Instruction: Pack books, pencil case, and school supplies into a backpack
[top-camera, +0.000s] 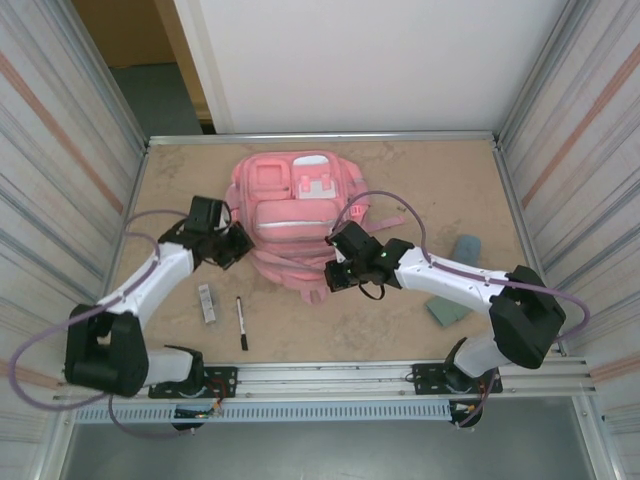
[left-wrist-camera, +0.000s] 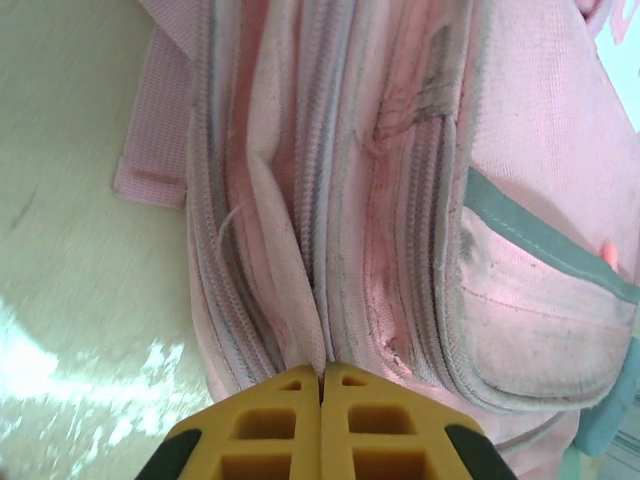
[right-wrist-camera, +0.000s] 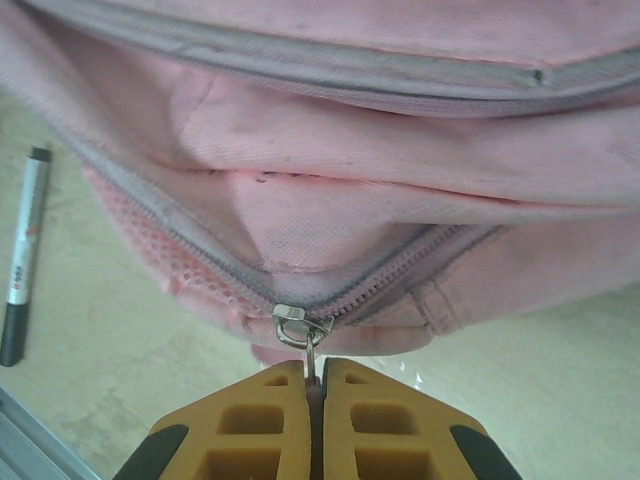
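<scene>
The pink backpack (top-camera: 295, 215) lies in the middle of the table. My left gripper (top-camera: 236, 246) is at its left side, shut on a fold of pink fabric (left-wrist-camera: 300, 300) beside the zipper rows. My right gripper (top-camera: 336, 276) is at the bag's near right corner, shut on the metal zipper pull (right-wrist-camera: 305, 335) of a partly open zipper. A black pen (top-camera: 241, 322) and a whitish-grey bar (top-camera: 207, 302) lie on the near left. The blue-grey pencil case (top-camera: 465, 246) and a grey-green flat piece (top-camera: 447, 310) lie on the right. The books are out of view.
Metal walls stand on the left and right of the table, and a white panel at the back. My right arm (top-camera: 450, 280) crosses above the grey-green piece. The pen (right-wrist-camera: 24, 255) lies on bare table left of the bag's corner. A rail (top-camera: 400, 375) runs along the near edge.
</scene>
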